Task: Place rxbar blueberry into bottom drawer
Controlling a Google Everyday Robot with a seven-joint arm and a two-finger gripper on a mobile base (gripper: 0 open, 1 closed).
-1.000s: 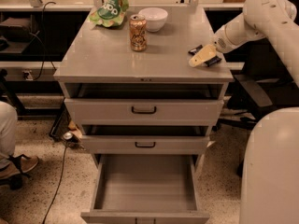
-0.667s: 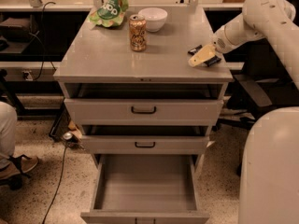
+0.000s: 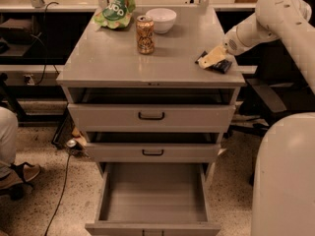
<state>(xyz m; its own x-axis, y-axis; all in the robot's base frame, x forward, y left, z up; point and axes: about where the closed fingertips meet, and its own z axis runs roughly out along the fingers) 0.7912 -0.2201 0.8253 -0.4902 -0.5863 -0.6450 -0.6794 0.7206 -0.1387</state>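
The rxbar blueberry (image 3: 218, 64) is a dark flat bar lying at the right edge of the grey cabinet top (image 3: 118, 58). My gripper (image 3: 210, 59) reaches in from the right on the white arm (image 3: 266, 18); its pale fingers (image 3: 212, 56) rest over the bar, partly hiding it. The bottom drawer (image 3: 153, 196) is pulled wide open below, its flat grey floor bare.
A tan soda can (image 3: 144, 34), a white bowl (image 3: 161, 19) and a green chip bag (image 3: 116, 10) stand at the back of the top. Two upper drawers (image 3: 151, 116) are slightly ajar. A person's leg and shoe (image 3: 11, 156) are at left. The robot's white body (image 3: 285, 176) fills the right.
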